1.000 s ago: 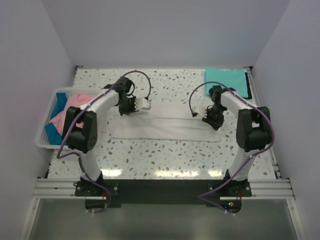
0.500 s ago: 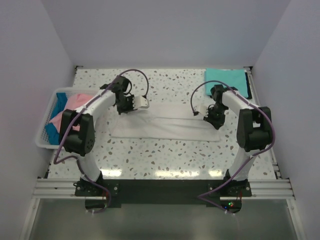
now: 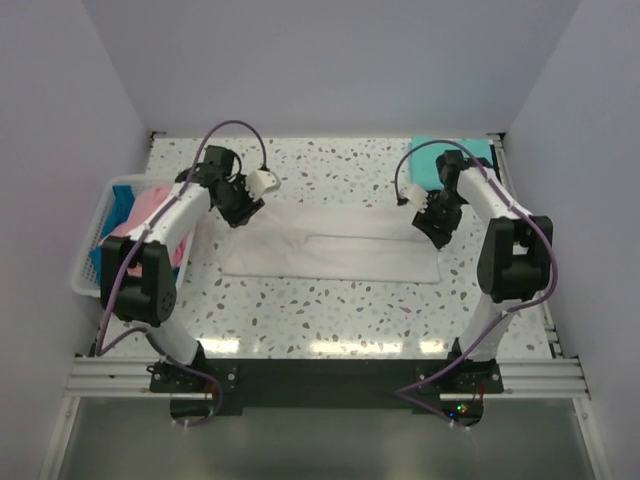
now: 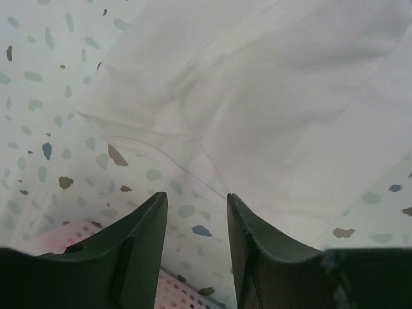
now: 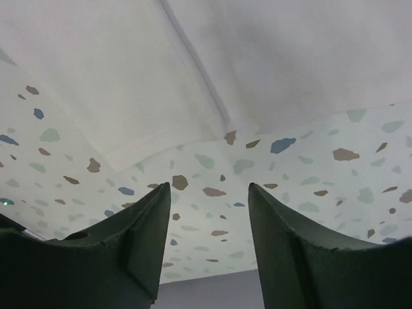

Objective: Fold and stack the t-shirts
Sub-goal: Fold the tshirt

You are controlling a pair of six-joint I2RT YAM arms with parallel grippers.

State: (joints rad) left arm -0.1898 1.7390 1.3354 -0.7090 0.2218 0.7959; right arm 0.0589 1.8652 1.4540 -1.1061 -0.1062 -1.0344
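Observation:
A white t-shirt (image 3: 340,255) lies flat mid-table, folded into a long strip. My left gripper (image 3: 238,212) hovers open just off its far left end. In the left wrist view the left gripper (image 4: 196,199) has only speckled table between its fingers, and the white cloth (image 4: 270,96) lies beyond them. My right gripper (image 3: 440,225) is open over the strip's far right end. The right wrist view shows the right gripper (image 5: 209,187) empty, with the shirt's edge (image 5: 193,77) ahead. A folded teal t-shirt (image 3: 480,150) rests at the back right. Pink (image 3: 150,205) and blue (image 3: 122,198) t-shirts lie in the basket.
A white lattice basket (image 3: 85,265) sits at the table's left edge, beside the left arm. Grey walls close in the table at the back and on both sides. The arm bases stand on a black rail (image 3: 320,372) at the near edge.
Both grippers were shut at the white shirt's far edge. They have opened, let the cloth go and drawn back outward and toward the far side. The shirt lies flatter.

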